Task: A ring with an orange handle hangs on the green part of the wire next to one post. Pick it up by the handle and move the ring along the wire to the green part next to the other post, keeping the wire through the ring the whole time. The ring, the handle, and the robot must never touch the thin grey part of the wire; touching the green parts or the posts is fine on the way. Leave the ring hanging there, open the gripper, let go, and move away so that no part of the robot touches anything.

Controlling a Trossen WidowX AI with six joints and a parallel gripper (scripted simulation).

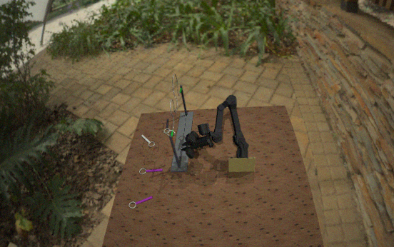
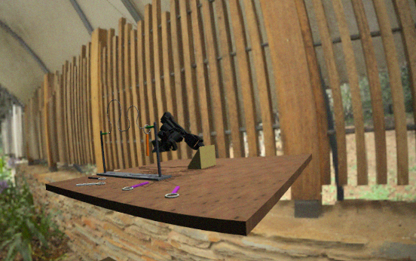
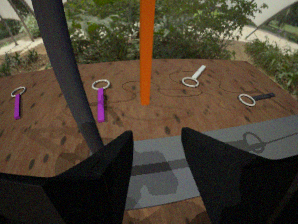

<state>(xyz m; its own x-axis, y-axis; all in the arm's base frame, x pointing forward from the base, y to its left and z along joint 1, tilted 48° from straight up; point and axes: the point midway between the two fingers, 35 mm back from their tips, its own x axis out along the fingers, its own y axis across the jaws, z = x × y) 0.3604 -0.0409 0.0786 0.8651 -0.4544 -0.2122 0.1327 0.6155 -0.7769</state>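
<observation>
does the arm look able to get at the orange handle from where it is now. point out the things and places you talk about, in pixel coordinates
Likely yes: the orange handle (image 2: 147, 145) (image 3: 146, 60) hangs just beyond the open gripper (image 1: 183, 147) (image 2: 154, 150) (image 3: 157, 135), with nothing seen between them in the wrist view, though the near post (image 1: 175, 151) (image 2: 157, 155) (image 3: 67, 75) beside it leaves limited room to one side.

An orange handle (image 2: 147, 145) hangs straight down from its ring on the wire's green end, at the near post's (image 2: 157, 151) ten o'clock, as the black robot arm (image 2: 171, 132) leans in from three o'clock above the brown tabletop (image 2: 226, 188).
</observation>
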